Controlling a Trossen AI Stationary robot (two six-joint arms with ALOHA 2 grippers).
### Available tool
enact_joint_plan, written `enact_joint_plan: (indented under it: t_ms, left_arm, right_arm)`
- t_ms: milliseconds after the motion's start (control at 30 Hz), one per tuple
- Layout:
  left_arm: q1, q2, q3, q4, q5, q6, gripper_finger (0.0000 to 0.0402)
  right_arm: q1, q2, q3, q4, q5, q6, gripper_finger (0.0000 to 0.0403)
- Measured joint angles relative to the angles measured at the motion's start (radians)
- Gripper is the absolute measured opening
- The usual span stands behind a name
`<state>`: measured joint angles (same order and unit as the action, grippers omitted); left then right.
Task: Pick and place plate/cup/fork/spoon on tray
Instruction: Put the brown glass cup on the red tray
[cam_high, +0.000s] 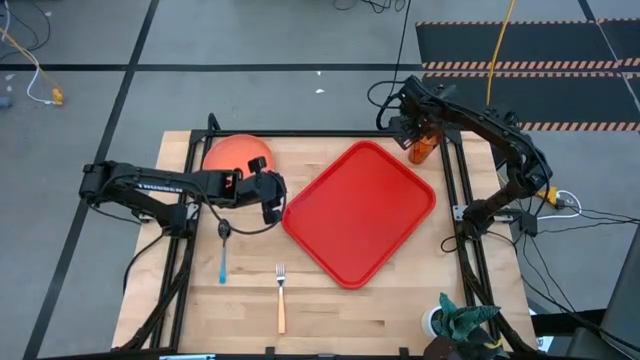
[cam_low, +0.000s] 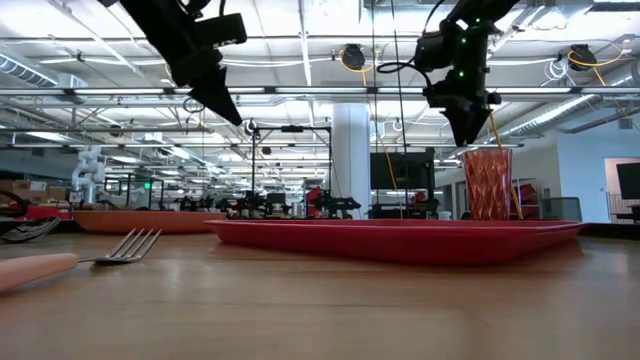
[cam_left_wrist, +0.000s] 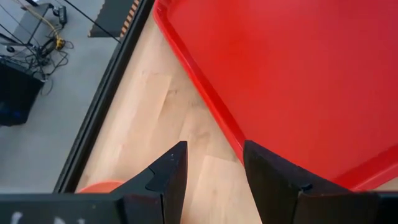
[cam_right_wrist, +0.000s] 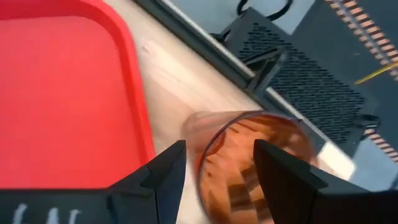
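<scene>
Here, both claws (cam_high: 272, 203) (cam_high: 408, 128) hang spread over the wooden table (cam_high: 380, 310), workshop behind.

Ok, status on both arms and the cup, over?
Right gripper open, fingers above the cup, no grip. Left gripper open, empty, between plate and tray. Cup upright off the tray's far right corner. Nothing blocking.

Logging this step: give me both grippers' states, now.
Left gripper: open, empty, over bare table beside the tray.
Right gripper: open, above the cup, not gripping it.
</scene>
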<state>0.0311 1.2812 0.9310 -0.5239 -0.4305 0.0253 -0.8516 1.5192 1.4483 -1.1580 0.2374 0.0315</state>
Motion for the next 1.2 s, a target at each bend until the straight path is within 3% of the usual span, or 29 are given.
enact_joint_plan:
  t_ms: [333, 500, 600, 700, 800, 933, 1200]
  left_arm:
    - [0.000, 0.000, -0.066, 0.036, 0.000, -0.001, 0.0159]
    - [0.000, 0.000, -0.075, 0.053, 0.000, -0.002, 0.0159]
    - [0.000, 0.000, -0.075, 0.053, 0.000, -0.004, 0.0159]
    - [0.000, 0.000, -0.075, 0.053, 0.000, -0.007, 0.0159]
    - [0.000, 0.000, -0.075, 0.053, -0.001, -0.011, 0.0159]
    - [0.000, 0.000, -0.075, 0.054, -0.001, -0.013, 0.0159]
    - [0.002, 0.000, -0.075, 0.065, -0.013, -0.006, 0.0159]
  right_arm:
    - [0.000, 0.000, -0.120, 0.006, -0.053, 0.013, 0.0161]
    - [0.000, 0.000, -0.181, 0.044, 0.022, -0.058, 0.0138]
    - [0.005, -0.008, -0.182, 0.044, 0.111, -0.109, 0.0096]
    - [0.013, -0.037, -0.182, 0.059, 0.164, -0.166, 0.0026]
    - [0.015, -0.068, -0.166, 0.066, 0.186, -0.191, 0.0008]
    - [0.017, -0.110, -0.122, 0.062, 0.134, -0.203, 0.0003]
    - [0.129, -0.139, -0.052, 0.150, -0.196, -0.219, 0.0001]
